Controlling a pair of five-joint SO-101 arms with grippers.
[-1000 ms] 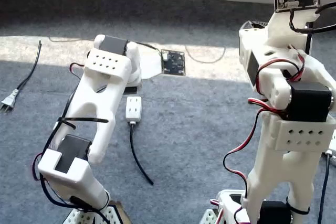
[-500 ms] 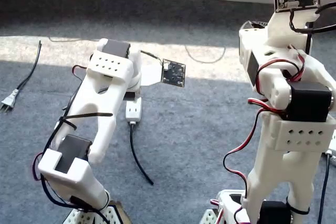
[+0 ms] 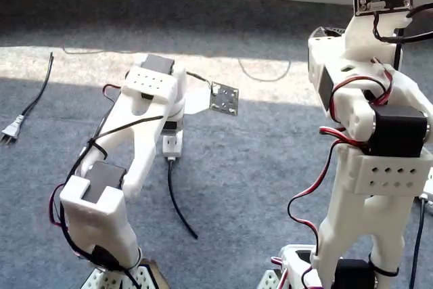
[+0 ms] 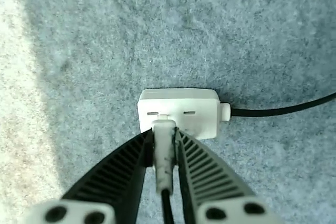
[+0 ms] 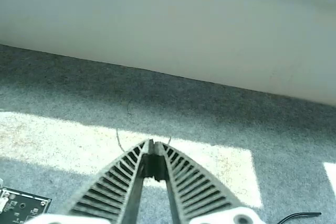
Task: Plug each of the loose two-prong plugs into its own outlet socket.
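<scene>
Since a second ago my left gripper has swung in over the white plastic outlet block on the grey carpet. Its fingers pinch a white two-prong plug, whose tip meets the block's slotted face. My right gripper hangs high, fingers pressed together. A second white plug on a black cord lies well apart.

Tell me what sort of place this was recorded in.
Probably an indoor hobby or lab setup: grey carpet, a pale wall behind, and a white outlet block with a loose plug lying nearby.
</scene>
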